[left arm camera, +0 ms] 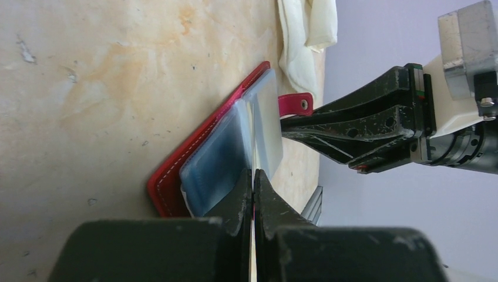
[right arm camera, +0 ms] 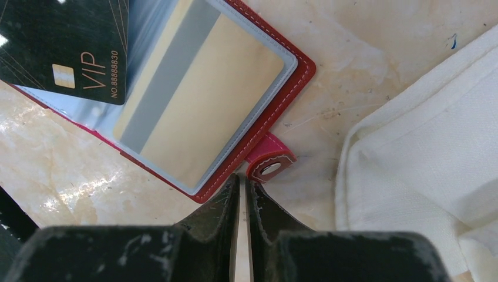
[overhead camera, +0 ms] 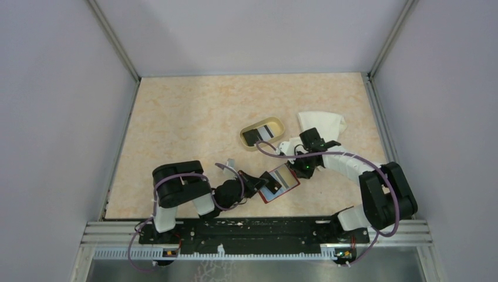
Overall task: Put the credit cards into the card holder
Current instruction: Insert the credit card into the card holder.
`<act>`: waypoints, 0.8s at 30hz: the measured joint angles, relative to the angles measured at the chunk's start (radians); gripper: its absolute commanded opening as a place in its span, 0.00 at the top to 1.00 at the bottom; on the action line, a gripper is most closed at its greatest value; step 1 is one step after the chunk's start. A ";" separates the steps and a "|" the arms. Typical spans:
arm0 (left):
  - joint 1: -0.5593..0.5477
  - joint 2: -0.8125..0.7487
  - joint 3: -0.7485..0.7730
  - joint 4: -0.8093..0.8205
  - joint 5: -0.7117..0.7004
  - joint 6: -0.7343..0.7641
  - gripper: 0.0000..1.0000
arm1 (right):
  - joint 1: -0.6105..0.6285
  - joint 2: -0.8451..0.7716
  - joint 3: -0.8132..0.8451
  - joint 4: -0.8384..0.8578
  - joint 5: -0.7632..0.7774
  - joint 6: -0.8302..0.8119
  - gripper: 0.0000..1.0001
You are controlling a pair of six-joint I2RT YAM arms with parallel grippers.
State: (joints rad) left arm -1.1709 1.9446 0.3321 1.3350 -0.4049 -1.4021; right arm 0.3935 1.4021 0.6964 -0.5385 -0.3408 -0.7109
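Note:
The red card holder (overhead camera: pixel 281 187) lies open on the table near the front. A tan credit card (right arm camera: pixel 199 100) with a grey stripe sits under its clear sleeve. My left gripper (overhead camera: pixel 258 186) is shut on a black VIP credit card (right arm camera: pixel 64 53), held flat over the holder's left half (left arm camera: pixel 170 182). In the left wrist view the card (left arm camera: pixel 267 135) runs out edge-on from the left gripper (left arm camera: pixel 253 173). My right gripper (right arm camera: pixel 242 179) is shut with nothing in it, its tips at the holder's edge beside the snap tab (right arm camera: pixel 270 164). More credit cards (overhead camera: pixel 264 132) lie in the tray.
A tan oval tray (overhead camera: pixel 246 130) stands behind the holder. A white cloth (overhead camera: pixel 321 124) lies at the back right, close to my right gripper (overhead camera: pixel 296 172). The metal rail along the table's front edge (overhead camera: pixel 258 226) runs in front of both arms.

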 measured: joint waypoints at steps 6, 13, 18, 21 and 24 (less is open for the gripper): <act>0.000 0.006 -0.009 0.045 0.006 0.008 1.00 | 0.006 0.006 0.005 0.000 0.000 0.000 0.92; 0.000 0.023 -0.021 0.101 0.004 0.013 1.00 | 0.011 0.008 0.006 0.000 0.000 -0.001 0.92; 0.000 0.037 -0.003 0.095 0.005 0.011 1.00 | 0.011 0.008 0.007 0.001 0.000 -0.001 0.92; 0.000 0.040 0.008 0.078 0.004 0.006 1.00 | 0.011 0.008 0.007 0.001 0.000 0.000 0.92; 0.000 0.043 0.012 0.066 0.004 -0.003 1.00 | 0.011 0.008 0.007 0.000 0.000 0.000 0.92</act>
State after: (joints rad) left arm -1.1713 1.9877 0.3443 1.4014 -0.4011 -1.4048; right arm 0.4042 1.4105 0.7036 -0.5381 -0.3412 -0.7113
